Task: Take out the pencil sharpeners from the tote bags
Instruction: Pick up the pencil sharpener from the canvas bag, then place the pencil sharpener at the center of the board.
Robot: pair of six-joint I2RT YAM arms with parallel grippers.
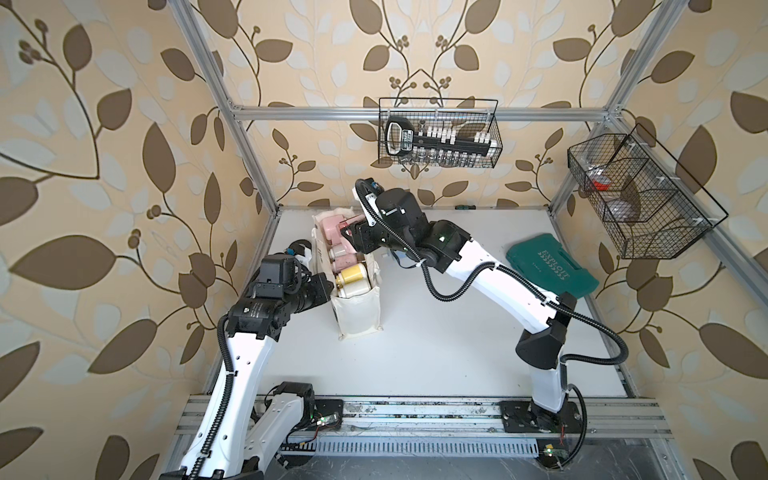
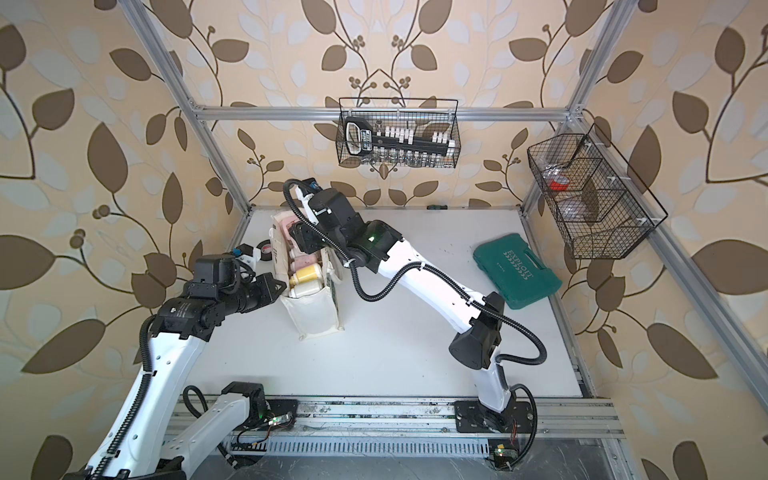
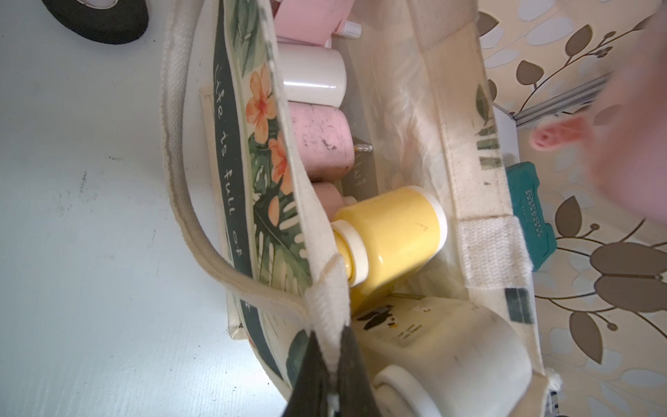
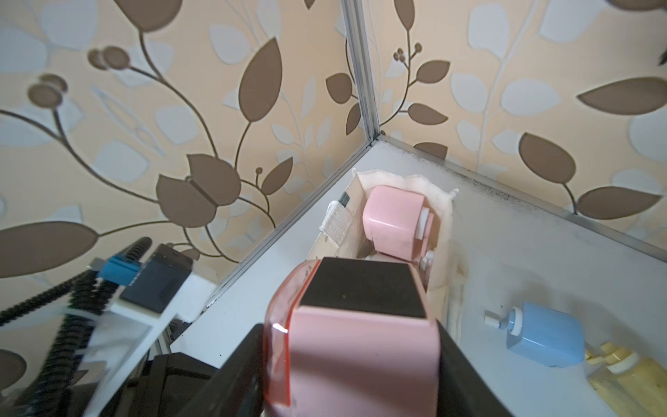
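Note:
The cream tote bag (image 1: 359, 316) (image 2: 311, 316) stands open on the table, its leaf print facing left. My left gripper (image 3: 330, 339) (image 1: 330, 286) is shut on the bag's rim where the handle is sewn on. My right gripper (image 4: 348, 332) (image 1: 347, 232) is shut on a pink pencil sharpener (image 4: 361, 361), just above the far end of the bag. Inside lie yellow (image 3: 393, 231), cream (image 3: 444, 346), dirty pink (image 3: 321, 140) and white (image 3: 314, 75) sharpeners. Another pink one (image 4: 393, 220) lies at the far end. Blue (image 4: 545, 335) and yellow (image 4: 628, 379) sharpeners lie on the table beside the bag.
A teal EXPLOIT case (image 1: 552, 266) lies at the right of the table. Black wire baskets hang on the back wall (image 1: 438, 133) and on the right wall (image 1: 640, 195). A black tape roll (image 2: 266, 247) sits left of the bag, by the left wall.

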